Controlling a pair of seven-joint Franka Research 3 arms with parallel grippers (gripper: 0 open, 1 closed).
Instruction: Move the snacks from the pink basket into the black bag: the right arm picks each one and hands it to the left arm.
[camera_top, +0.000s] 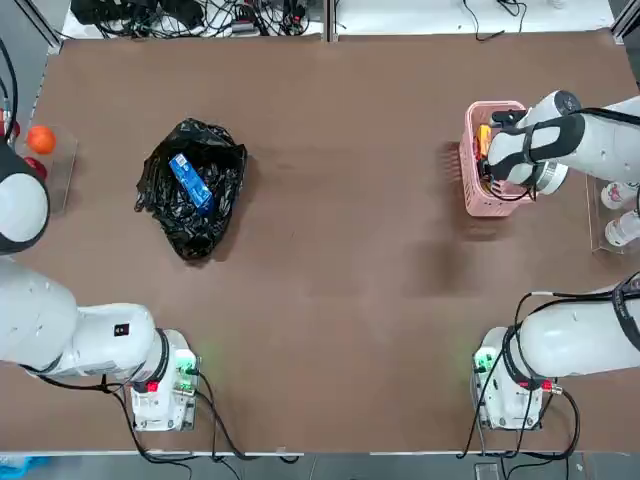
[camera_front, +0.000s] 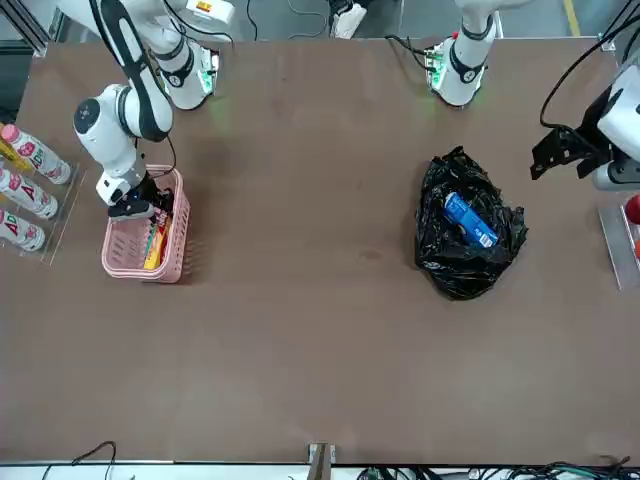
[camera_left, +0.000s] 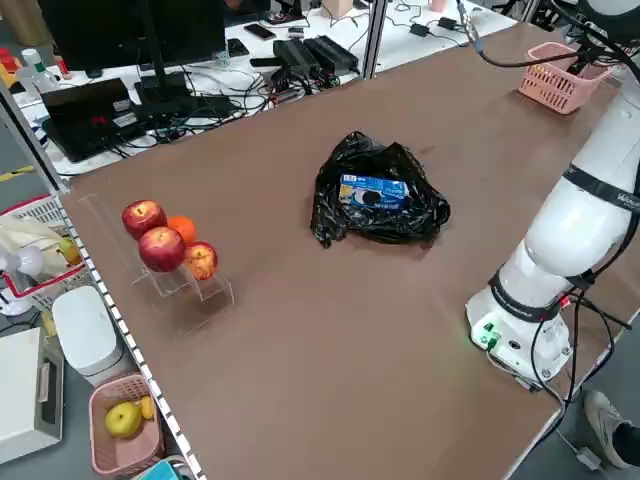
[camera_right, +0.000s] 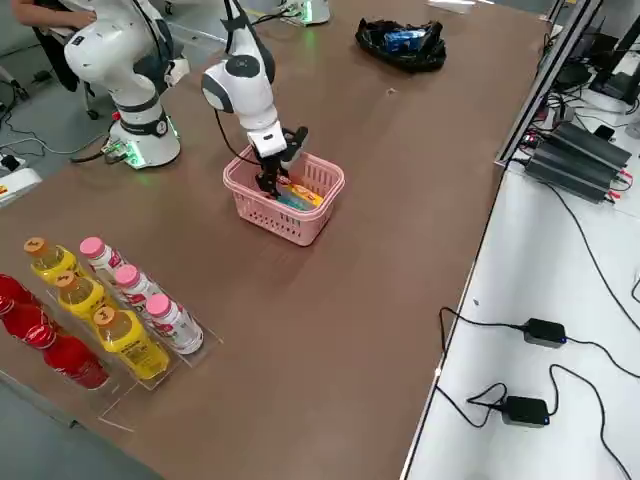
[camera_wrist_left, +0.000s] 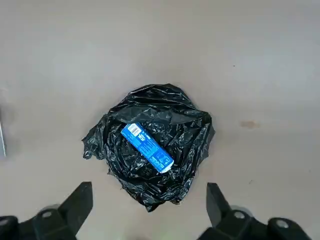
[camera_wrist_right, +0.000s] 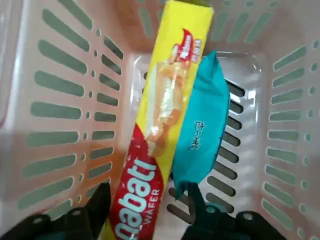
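The pink basket (camera_top: 468, 172) (camera_wrist_right: 65, 100) stands at the table's right side. In it lie a yellow snack packet with a red logo (camera_wrist_right: 160, 115) (camera_front: 153, 250) and a small teal packet (camera_wrist_right: 202, 120) side by side. My right gripper (camera_wrist_right: 147, 205) (camera_front: 145, 210) reaches down into the basket, open, its fingers either side of the yellow packet's end. The black bag (camera_top: 200, 235) (camera_wrist_left: 145, 186) lies at the left with a blue snack packet (camera_top: 190, 183) (camera_wrist_left: 146, 147) on top of it. My left gripper (camera_wrist_left: 147, 210) (camera_front: 565, 150) hangs open and empty high above the bag.
White bottles with red lettering (camera_front: 25, 190) and yellow and red bottles (camera_right: 120, 310) lie in a clear rack beyond the basket at the right edge. Red and orange fruits (camera_left: 160, 245) (camera_top: 40, 140) sit on a clear stand at the left edge.
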